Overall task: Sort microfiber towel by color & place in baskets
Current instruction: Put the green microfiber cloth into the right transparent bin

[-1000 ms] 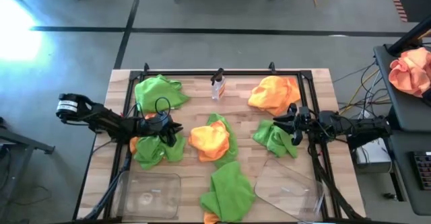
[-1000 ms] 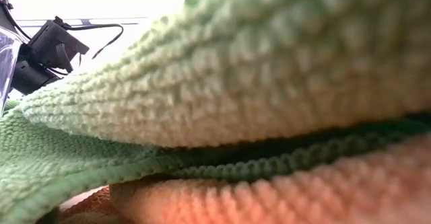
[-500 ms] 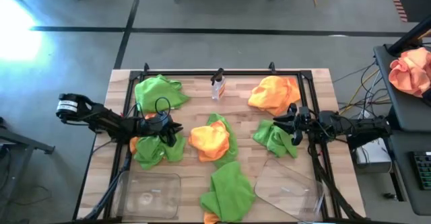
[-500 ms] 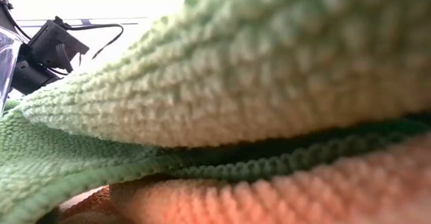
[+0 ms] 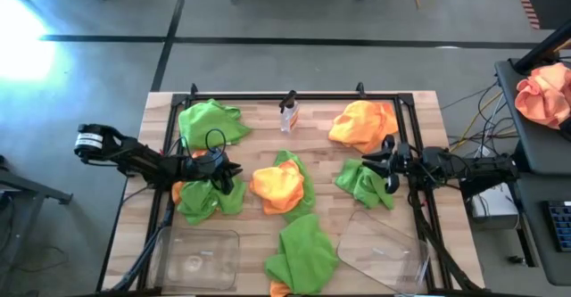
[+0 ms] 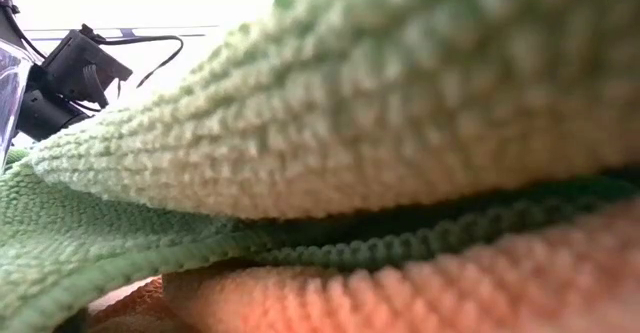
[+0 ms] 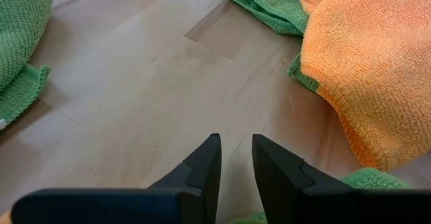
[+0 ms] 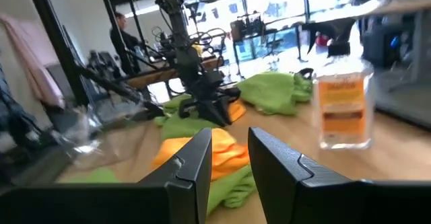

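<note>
Wooden tabletop (image 5: 259,141) with a dark frame around it, grey floor beyond, and nothing sorted so far: both clear baskets, the left basket (image 5: 198,257) and the right basket (image 5: 385,248), sit at the near edge with no cloth in them. Every microfiber towel is out on the wood, so the whole job looks to be ahead. The left gripper (image 7: 234,158) hangs low with its fingers a narrow gap apart, pinching nothing; just ahead of its tips is bare wood, and beyond them the crumpled orange towel (image 7: 367,62) lies on a green one. The right gripper (image 8: 229,158) is also slightly parted and empty, with a rumpled green towel (image 5: 364,181) under its fingertips and a spray bottle (image 8: 343,106) off beside them. The cloths look soft, nubby, bunched in loose heaps, lime green and orange mixed.
</note>
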### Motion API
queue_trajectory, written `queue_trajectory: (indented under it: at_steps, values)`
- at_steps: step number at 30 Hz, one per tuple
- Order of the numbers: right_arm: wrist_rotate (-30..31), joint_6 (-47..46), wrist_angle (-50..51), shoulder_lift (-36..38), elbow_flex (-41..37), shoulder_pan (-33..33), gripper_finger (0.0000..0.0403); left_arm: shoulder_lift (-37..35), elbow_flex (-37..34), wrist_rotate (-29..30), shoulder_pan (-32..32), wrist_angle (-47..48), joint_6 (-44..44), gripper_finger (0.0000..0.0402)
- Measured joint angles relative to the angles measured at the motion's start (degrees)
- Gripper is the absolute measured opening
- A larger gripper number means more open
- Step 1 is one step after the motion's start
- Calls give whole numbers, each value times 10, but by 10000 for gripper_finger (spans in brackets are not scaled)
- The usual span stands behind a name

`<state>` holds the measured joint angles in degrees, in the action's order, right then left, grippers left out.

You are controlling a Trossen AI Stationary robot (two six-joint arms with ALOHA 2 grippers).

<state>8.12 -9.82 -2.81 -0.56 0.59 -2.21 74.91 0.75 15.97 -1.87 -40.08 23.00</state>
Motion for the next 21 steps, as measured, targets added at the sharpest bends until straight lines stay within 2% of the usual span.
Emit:
queue_trajectory:
  at_steps: [12,21]
  values:
    - [9,-2,-12,0,0,1,91,0,0,0,0,-3,0,70]
    - [42,-82,-13,0,0,1,91,0,0,0,0,-3,0,70]
